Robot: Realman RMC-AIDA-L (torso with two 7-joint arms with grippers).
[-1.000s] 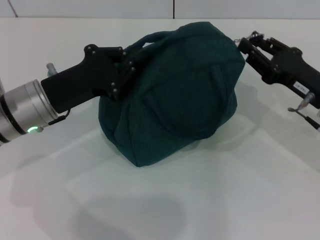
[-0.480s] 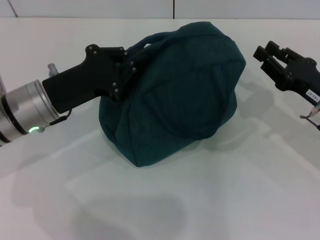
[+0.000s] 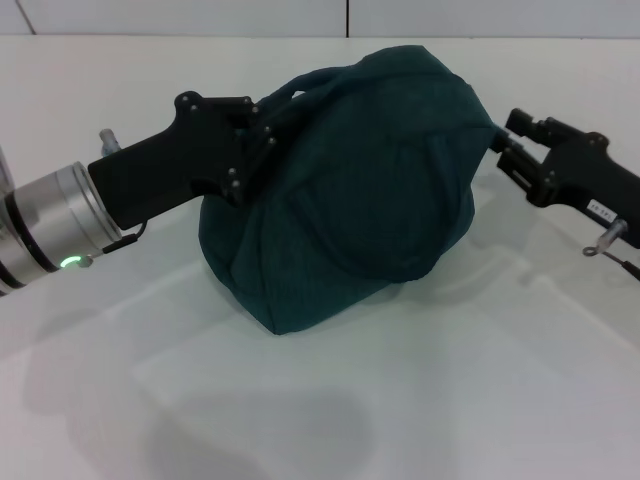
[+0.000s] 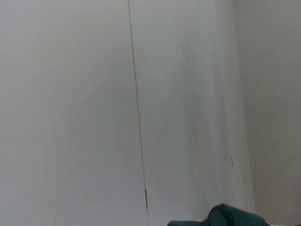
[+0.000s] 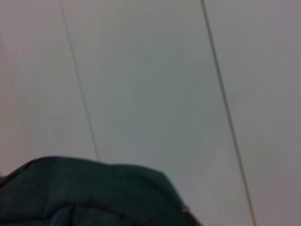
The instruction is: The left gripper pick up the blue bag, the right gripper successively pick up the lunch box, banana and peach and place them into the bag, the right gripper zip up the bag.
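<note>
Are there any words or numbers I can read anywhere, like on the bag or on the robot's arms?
No text can be read here.
Right gripper: a small white label sits on its body, but the print is too small to read.
Blue bag: no words or logo visible.
Left gripper: no writing visible, only a green light on the arm.

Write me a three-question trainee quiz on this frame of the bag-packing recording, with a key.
1. True or false: the lunch box, banana and peach lie on the table beside the bag.
2. Which gripper is at the bag's left side, by the handle? A) left gripper B) right gripper
3. Where is the right gripper relative to the bag?

Key:
1. False; none of the three shows in any view.
2. A.
3. At the bag's upper right corner, touching the fabric or just short of it; whether it grips anything cannot be told.
</note>
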